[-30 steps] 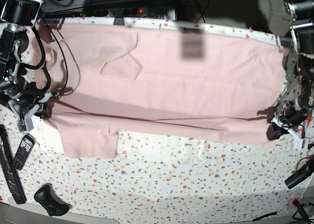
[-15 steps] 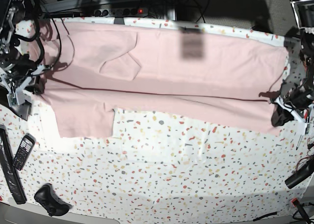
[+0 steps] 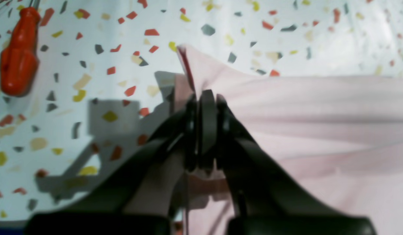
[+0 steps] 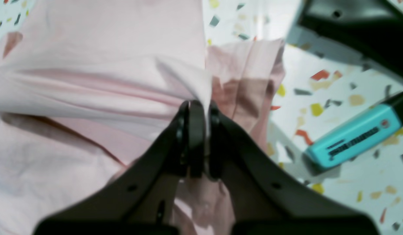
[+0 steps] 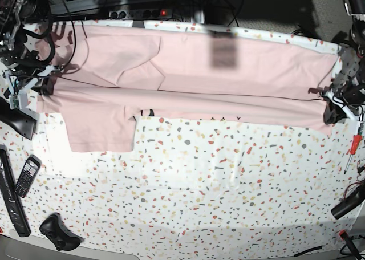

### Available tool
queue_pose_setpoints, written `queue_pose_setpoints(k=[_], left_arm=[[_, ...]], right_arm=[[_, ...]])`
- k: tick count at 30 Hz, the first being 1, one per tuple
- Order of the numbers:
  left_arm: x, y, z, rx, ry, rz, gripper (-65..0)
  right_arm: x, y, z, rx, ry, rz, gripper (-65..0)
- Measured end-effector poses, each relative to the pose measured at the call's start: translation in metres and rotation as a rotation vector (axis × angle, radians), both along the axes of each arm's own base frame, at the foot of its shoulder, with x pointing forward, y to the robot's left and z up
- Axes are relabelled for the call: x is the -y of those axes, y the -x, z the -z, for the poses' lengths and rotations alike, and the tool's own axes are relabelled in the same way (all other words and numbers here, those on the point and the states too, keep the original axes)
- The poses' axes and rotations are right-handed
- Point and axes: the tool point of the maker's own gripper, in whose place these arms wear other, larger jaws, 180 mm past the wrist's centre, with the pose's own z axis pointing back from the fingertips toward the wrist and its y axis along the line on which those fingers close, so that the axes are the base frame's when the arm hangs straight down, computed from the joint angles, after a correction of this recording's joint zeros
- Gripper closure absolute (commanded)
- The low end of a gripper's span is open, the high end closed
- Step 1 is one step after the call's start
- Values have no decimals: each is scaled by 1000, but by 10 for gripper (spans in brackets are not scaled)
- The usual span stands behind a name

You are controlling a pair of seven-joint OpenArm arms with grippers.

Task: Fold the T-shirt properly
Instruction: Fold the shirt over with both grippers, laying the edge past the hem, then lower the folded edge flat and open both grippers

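progress: first lengthwise fold looks about laid over, I'd guess; sleeves and crosswise folds not yet done
T-shirt: stretched along the far side of the desk, near edge doubled over, one sleeve poking toward the camera
left gripper: pinched tight on the shirt's corner
right gripper: clamped on bunched fabric at the other end
material: thin pale pink cotton, soft creases, taut between the grips
desk: white, speckled terrazzo pattern

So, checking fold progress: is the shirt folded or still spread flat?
Partly folded: the shirt lies doubled lengthwise, one sleeve sticking out, both ends pinched.
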Motion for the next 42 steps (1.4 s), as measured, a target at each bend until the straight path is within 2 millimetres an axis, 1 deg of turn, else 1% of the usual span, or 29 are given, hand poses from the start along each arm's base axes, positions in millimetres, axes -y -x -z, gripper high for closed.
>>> queue_pose_setpoints(k=[1, 3, 4, 5, 7, 10, 12, 16, 19, 21, 23, 25, 27, 31, 34, 37, 40, 42], left_arm=[[-1, 1, 2, -7, -16, 1, -74], [-5, 3, 5, -27, -50, 1, -193], [-7, 4, 7, -37, -60, 2, -236], [-8, 4, 7, -38, -61, -4, -255], [-8, 5, 8, -43, -62, -5, -256], [-8, 5, 8, -47, -63, -5, -256], [-9, 5, 7, -46, -65, -5, -256], [-10, 0, 3, -34, -71, -5, -256], [-18, -4, 0, -29, -84, -50, -256], [-18, -6, -1, -27, -88, -50, -256], [-18, -9, -3, -19, -86, -50, -256], [-18, -12, -6, -10, -85, -50, -256], [-17, -13, -7, -7, -82, -51, -256], [-17, -11, -5, -11, -82, -51, -256], [-17, -12, -6, -10, -83, -50, -256], [-17, -11, -5, -11, -83, -50, -256], [-17, -12, -5, -11, -83, -50, -256], [-17, -12, -5, -11, -83, -50, -256]], right_arm=[[0, 4, 4, -29, -1, 1, -36], [1, 12, 12, -92, 3, 4, -122], [2, 16, 15, -121, 6, 7, -165], [3, 18, 16, -134, 9, 7, -203], [3, 18, 16, -136, 8, 7, -243], [-3, 10, 9, -94, -39, 3, -244], [-3, 1, 2, -64, -48, 1, -244], [-3, -26, -18, 12, -49, 1, -244], [-2, -49, -34, 73, -59, 5, -244], [-5, -66, -40, 98, -73, -3, -244], [-11, -83, -41, 99, -89, -23, -244], [-22, -99, -34, 75, -112, -45, -244], [-32, -112, -23, 26, -126, -74, -244], [-46, -134, 7, -94, -123, -110, -244], [-48, -147, 22, -178, -92, -125, -244], [-47, -160, 27, -226, -72, -131, -244], [-47, -164, 37, -277, -77, -120, -244], [-49, -158, 49, -334, -83, -121, -244]])
